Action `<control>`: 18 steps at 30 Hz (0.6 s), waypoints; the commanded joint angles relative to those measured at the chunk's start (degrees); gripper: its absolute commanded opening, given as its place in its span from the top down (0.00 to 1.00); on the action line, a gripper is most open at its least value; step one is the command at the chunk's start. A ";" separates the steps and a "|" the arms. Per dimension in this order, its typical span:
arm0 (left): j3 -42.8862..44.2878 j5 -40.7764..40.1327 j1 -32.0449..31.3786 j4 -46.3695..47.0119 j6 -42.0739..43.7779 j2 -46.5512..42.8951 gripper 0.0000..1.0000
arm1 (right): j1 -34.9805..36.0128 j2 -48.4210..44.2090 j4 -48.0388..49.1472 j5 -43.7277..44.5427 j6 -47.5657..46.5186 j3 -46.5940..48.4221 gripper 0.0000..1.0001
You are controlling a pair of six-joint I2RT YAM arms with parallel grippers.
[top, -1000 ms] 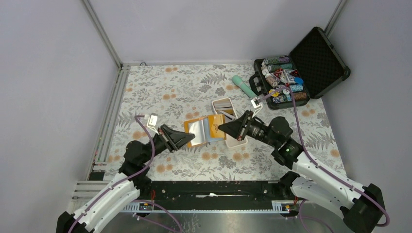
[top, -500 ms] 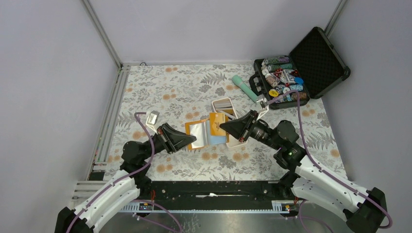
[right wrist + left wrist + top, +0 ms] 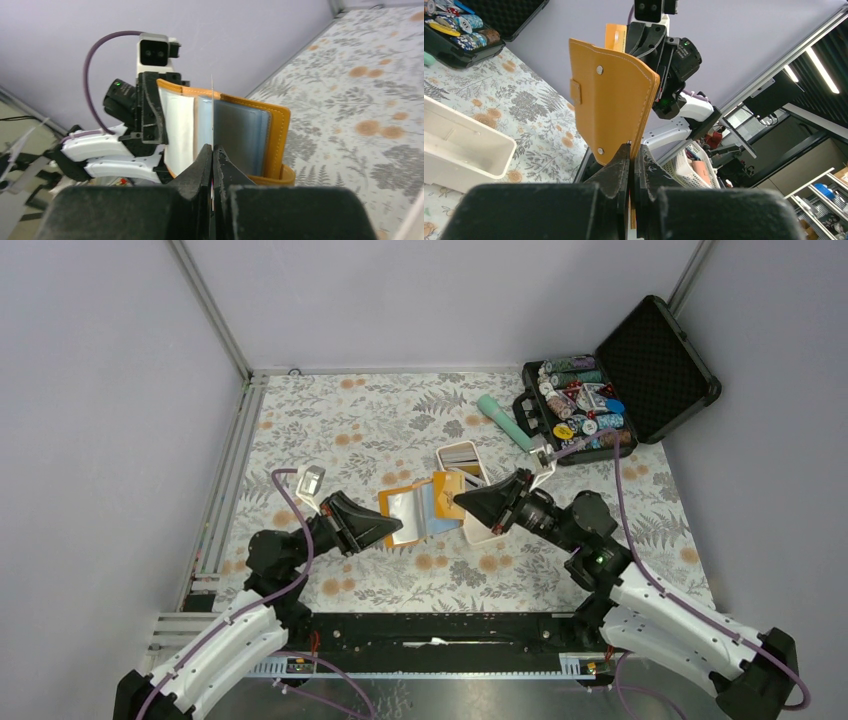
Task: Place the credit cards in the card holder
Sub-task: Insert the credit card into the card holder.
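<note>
Clamping the orange leather-like card holder point(image 3: 611, 100) by its edge, left pincer point(image 3: 631, 150) shut tight, right pincer point(image 3: 212, 150) pinched a thin credit card point(image 3: 212, 107) edge-on, just before the glossy pockets point(image 3: 240, 135).

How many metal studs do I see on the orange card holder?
2. One stud is near the top of the card holder cover, the other near its bottom, just above the left hand. Others may be hidden.

Pale lilac walls point(image 3: 420, 300) enclose a floral tablecloth point(image 3: 340, 420); beyond, perhaps shelving point(image 3: 819, 195).
</note>
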 commanded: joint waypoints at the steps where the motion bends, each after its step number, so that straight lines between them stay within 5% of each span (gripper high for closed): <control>1: 2.85 -0.81 0.21 0.36 2.07 -1.89 1.00 | 0.30 -3.71 -7.14 6.60 -6.78 3.65 1.00; 12: 4.09 -1.26 0.21 -2.89 3.23 -2.13 1.00 | 0.30 -4.71 -9.55 6.47 -7.68 4.17 1.00; 13: 4.39 -1.59 0.21 -4.10 3.69 -2.34 1.00 | 0.30 -4.57 -9.68 6.41 -7.80 4.34 0.88; 14: 4.92 -2.21 0.21 -6.33 4.35 -2.53 1.00 | 0.30 -4.29 -9.91 6.47 -7.85 4.69 1.00; 18: 9.31 -8.40 0.21 -22.81 10.01 -3.63 1.00 | 0.32 -2.23 -11.29 7.93 -7.77 5.79 1.00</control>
